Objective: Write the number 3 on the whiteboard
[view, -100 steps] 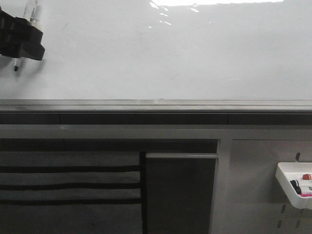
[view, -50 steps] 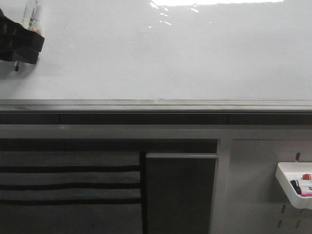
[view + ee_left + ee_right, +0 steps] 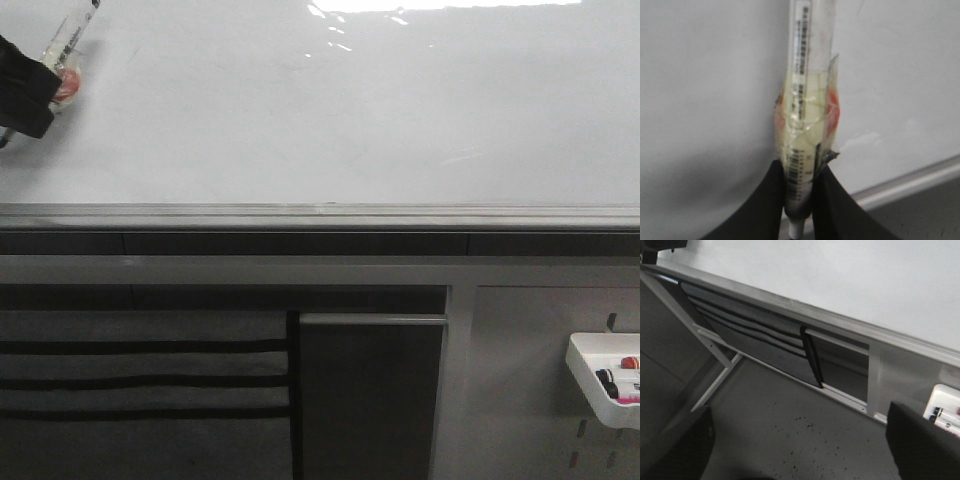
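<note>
While the left gripper (image 3: pixel 22 95) is clamping a marker (image 3: pixel 68 55), the whiteboard (image 3: pixel 330 110) is showing no drawn 3.

Front view: the left gripper is sitting at the whiteboard's far left edge, the marker slanting up out of it, and a white tray (image 3: pixel 600 378) of markers is hanging below the whiteboard's right end, under the grey rail (image 3: pixel 320 215). Left wrist view: the black fingers (image 3: pixel 760 205) are pinching the taped marker (image 3: pixel 807 125) clear of the whiteboard (image 3: pixel 705 90). Right wrist view: the right gripper (image 3: pixel 800 460) is standing wide open, fingers well apart, away from the whiteboard (image 3: pixel 840 275) and its rail (image 3: pixel 830 317).
</note>
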`<state>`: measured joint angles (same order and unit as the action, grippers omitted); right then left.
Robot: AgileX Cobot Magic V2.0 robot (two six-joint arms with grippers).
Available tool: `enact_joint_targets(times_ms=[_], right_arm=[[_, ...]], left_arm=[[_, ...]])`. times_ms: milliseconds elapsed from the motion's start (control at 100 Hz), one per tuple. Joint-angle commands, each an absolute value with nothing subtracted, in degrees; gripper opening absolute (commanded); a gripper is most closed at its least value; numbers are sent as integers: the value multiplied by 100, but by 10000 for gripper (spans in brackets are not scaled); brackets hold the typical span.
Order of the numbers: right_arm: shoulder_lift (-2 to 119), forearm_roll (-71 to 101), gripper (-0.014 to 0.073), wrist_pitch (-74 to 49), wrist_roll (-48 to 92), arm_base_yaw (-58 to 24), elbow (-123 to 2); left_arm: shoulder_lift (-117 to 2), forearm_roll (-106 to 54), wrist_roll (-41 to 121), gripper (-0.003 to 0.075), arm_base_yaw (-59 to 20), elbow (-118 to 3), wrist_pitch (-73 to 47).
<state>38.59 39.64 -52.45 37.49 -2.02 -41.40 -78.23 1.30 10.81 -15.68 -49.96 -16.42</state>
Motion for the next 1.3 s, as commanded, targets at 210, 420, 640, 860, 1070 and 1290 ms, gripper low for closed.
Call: enact_joint_targets(times_ms=[210, 420, 640, 860, 1070, 1290], right_arm=[[5101, 4341, 540, -5873, 4517, -1075, -5305], [5966, 4271, 498, -5935, 5403, -2155, -5972], [6699, 4271, 498, -5935, 5768, -2899, -6577], [7168, 4116, 498, -5742, 6109, -3513, -6828], [7476, 3948, 477, -5687, 6109, -3818, -7024], [7638, 3937, 412, -5676, 6109, -3818, -7054]], left_arm=[[-7024, -1521, 4036, -18, -2190, -5748, -4236], [-6958, -2706, 5596, -18, -2852, -5843, -5549], [-6958, -3169, 6029, -18, -3554, -5866, -5690], [-6958, -3169, 6029, -18, -3899, -6025, -5700], [-6958, -3159, 6029, -18, -3899, -6022, -5700], [-6958, -3159, 6029, -18, -3899, -6022, -5700]])
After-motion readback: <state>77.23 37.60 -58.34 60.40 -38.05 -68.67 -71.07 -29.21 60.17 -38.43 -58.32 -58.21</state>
